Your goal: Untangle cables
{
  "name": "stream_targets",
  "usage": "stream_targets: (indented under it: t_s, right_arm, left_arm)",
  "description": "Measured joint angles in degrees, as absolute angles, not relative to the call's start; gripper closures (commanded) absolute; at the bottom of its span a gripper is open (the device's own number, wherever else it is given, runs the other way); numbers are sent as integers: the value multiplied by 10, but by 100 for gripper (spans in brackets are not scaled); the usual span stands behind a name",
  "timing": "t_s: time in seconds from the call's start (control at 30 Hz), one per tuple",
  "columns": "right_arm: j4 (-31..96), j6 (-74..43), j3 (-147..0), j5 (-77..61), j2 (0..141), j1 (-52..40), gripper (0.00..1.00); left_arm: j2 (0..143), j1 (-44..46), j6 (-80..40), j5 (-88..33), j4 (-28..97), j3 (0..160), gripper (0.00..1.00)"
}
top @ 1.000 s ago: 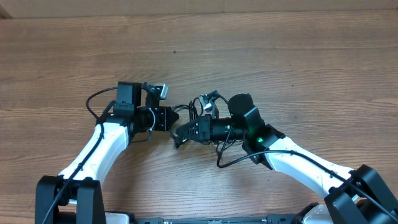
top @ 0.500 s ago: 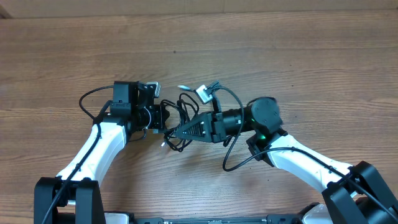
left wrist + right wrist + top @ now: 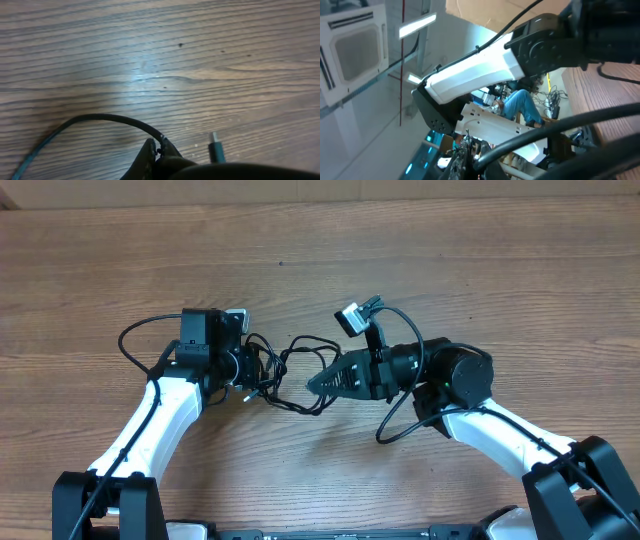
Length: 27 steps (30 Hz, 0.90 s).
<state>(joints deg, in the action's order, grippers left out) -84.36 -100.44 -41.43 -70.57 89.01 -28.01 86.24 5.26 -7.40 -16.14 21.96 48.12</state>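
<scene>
The cables (image 3: 283,360) are thin black cords stretched in loose loops over the wooden table (image 3: 450,260), between my two grippers. In the overhead view my left gripper (image 3: 260,370) is shut on their left end. Its wrist view shows the fingertips (image 3: 150,148) pinched on a black cord (image 3: 100,118) that arcs away to the left, with a silver-tipped plug (image 3: 216,147) lying beside them. My right gripper (image 3: 312,383) is turned on its side and shut on the cables' right end. In its wrist view a cord (image 3: 560,125) runs past the dark fingers (image 3: 466,150).
Thicker black cords belonging to the arms loop out at the left (image 3: 130,340) and under the right arm (image 3: 395,430). The right wrist view looks sideways at the left arm's white link (image 3: 470,70) and the room behind.
The right gripper has drawn back to the right and rolled over, pulling the bundle out from a tight clump into longer loops. The left gripper has shifted slightly left.
</scene>
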Motion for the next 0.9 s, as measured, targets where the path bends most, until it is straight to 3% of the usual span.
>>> stream_targets:
  t_s: [0.37, 0.9]
  right_arm:
    - [-844, -1076, -414, -716, 896, -208, 96]
    - [-803, -1076, -415, -719, 886, 9, 92]
  left_arm:
    - [860, 55, -76, -89, 226, 484, 96]
    - [867, 44, -82, -9, 245, 484, 96]
